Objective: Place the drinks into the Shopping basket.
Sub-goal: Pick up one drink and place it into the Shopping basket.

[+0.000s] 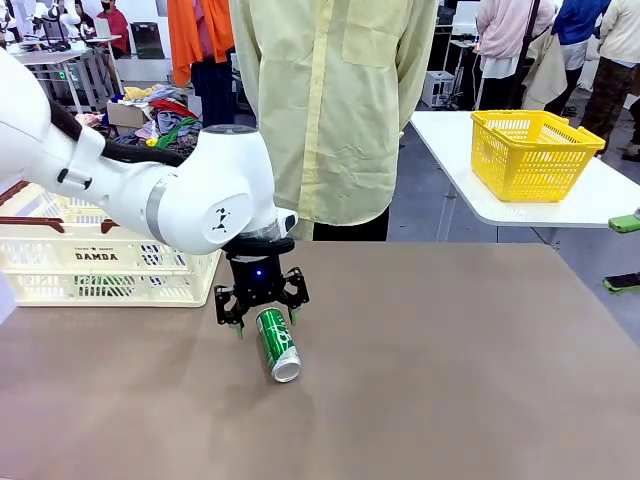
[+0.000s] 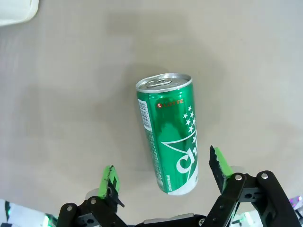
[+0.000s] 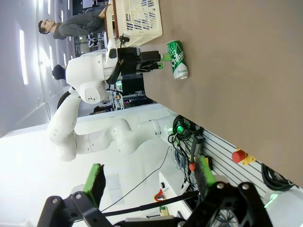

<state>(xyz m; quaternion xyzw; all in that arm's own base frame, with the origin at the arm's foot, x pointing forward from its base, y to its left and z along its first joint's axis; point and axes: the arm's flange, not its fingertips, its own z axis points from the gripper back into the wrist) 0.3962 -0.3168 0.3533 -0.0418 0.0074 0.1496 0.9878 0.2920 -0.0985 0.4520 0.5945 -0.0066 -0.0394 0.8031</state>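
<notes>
The left gripper (image 1: 264, 324) stands with its jaws apart, just above the green can (image 1: 277, 343), which lies on its side on the brown table (image 1: 450, 380); the can's lettering is partly cut off by the curve. The right gripper (image 3: 149, 177) is also spread, holding nothing. The Shopping basket (image 1: 100, 262), half hidden by the arm, sits at the table's left. A person (image 1: 335, 100) stands opposite.
</notes>
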